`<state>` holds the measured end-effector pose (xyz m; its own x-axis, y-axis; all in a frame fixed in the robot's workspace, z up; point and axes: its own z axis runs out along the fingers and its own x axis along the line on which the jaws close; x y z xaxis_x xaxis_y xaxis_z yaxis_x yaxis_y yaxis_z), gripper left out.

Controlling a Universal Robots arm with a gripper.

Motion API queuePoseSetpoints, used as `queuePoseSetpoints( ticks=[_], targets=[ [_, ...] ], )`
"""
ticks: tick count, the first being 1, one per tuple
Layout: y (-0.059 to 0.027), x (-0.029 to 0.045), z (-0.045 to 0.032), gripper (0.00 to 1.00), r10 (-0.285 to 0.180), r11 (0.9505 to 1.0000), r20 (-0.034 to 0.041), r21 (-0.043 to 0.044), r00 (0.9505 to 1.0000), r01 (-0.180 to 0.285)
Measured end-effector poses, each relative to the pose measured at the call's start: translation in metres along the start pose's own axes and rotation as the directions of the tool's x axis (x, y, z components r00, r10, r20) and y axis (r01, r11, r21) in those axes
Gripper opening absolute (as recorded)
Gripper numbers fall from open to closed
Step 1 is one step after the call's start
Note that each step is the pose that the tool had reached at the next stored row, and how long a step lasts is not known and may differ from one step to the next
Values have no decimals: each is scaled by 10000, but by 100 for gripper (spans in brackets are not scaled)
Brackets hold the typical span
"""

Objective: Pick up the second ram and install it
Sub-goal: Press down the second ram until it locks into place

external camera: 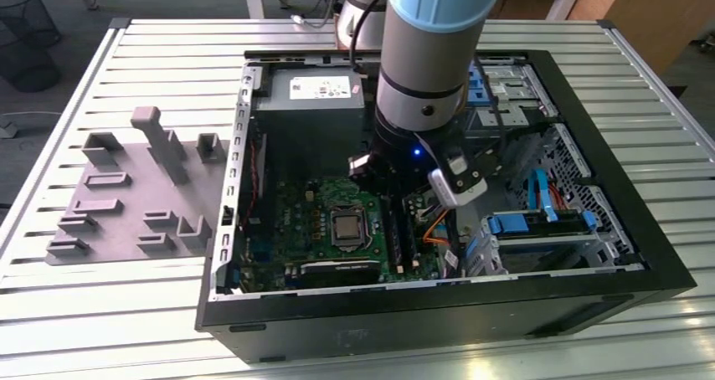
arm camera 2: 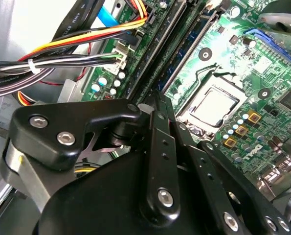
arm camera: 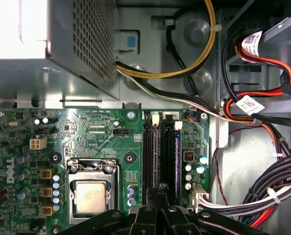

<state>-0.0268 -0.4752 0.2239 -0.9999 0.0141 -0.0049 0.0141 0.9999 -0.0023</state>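
The claw [arm camera: 157, 196] points straight down inside the open computer case [external camera: 625, 254], its fingers [arm camera 2: 157, 105] drawn together (nothing visibly between them) right over the memory slots [arm camera: 161, 152]. Below its tips the second ram [arm camera: 176, 154] sits seated in the motherboard [arm camera: 106, 142], beside the processor socket [arm camera: 90, 196]. The arm [external camera: 430, 53] stands nearly vertical above the bench [external camera: 146, 28].

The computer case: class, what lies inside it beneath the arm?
Inside the computer case lie a green motherboard, its processor socket and bundled cables. The gripper covers the memory slots' far ends.
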Motion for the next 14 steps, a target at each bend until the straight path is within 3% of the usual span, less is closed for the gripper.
queuePoseSetpoints(
  ticks=[14],
  targets=[
    [-1, -4, 85, 13, 0, 10000, -2, 7, 10000, 0]
  ],
)
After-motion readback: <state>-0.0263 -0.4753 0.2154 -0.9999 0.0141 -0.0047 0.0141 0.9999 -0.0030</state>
